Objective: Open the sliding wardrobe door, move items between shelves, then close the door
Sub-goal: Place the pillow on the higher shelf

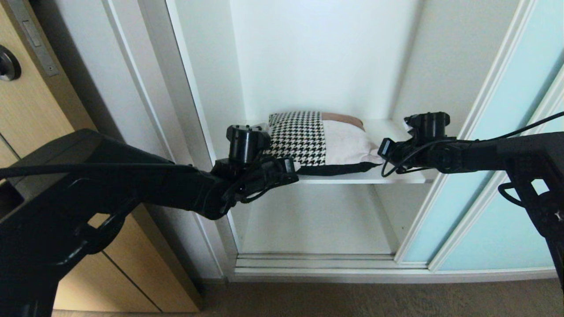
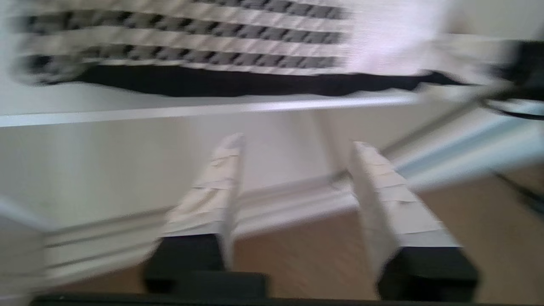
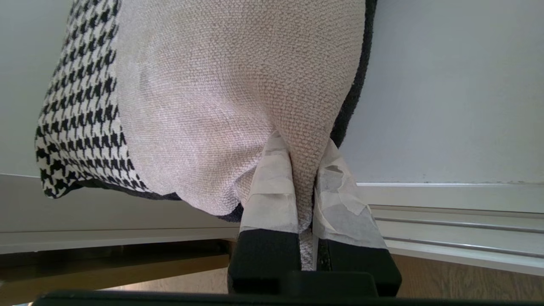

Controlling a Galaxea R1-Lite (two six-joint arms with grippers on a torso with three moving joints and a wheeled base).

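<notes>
Patchwork cushion flat on shelf

white shelf, patchwork cushion lying flat (houndstooth, cream)

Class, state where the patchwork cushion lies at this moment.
In the head view the cushion lies flat on the white shelf inside the open wardrobe, between both arms; the right tool pinches its cream corner.

Left claw (fingers apart) in front of the cushion on its shelf.
</notes>
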